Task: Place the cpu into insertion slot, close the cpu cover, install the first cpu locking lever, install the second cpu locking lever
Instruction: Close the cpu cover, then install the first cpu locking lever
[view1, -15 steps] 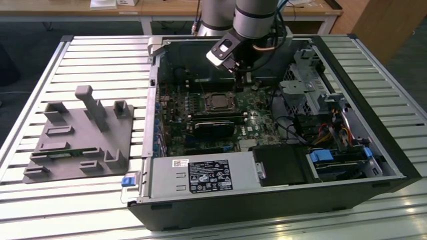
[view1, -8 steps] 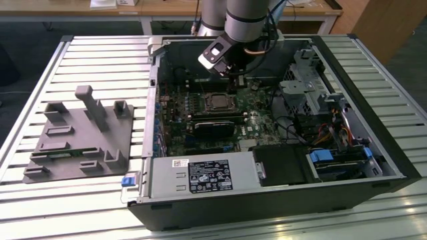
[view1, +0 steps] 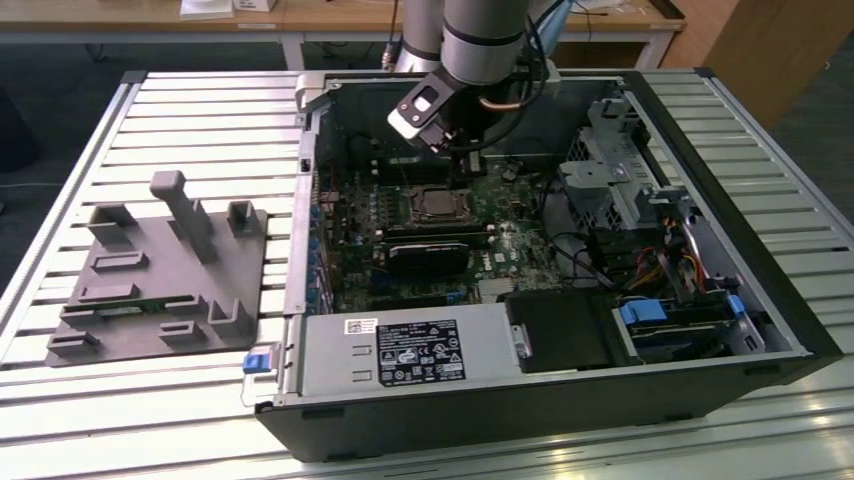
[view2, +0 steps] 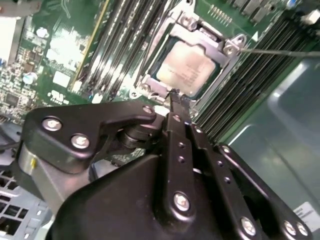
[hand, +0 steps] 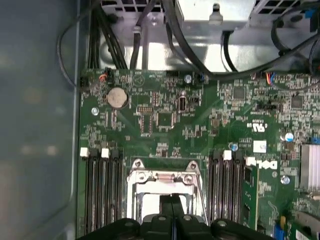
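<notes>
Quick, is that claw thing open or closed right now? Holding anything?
Gripper: closed, empty as far as shows, tip at the edge of the cpu cover.

In the first wrist view the pincer (hand: 172, 200) hides part of the cpu cover (hand: 150, 176), which the picture's edge also cuts off, and in the exterior view the insertion slot (view1: 437, 203) is too small to tell whether it is latched.

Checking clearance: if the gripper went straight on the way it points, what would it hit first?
Most likely the near edge of the cpu cover, right ahead of the gripper in the second wrist view; depth is unclear.
</notes>
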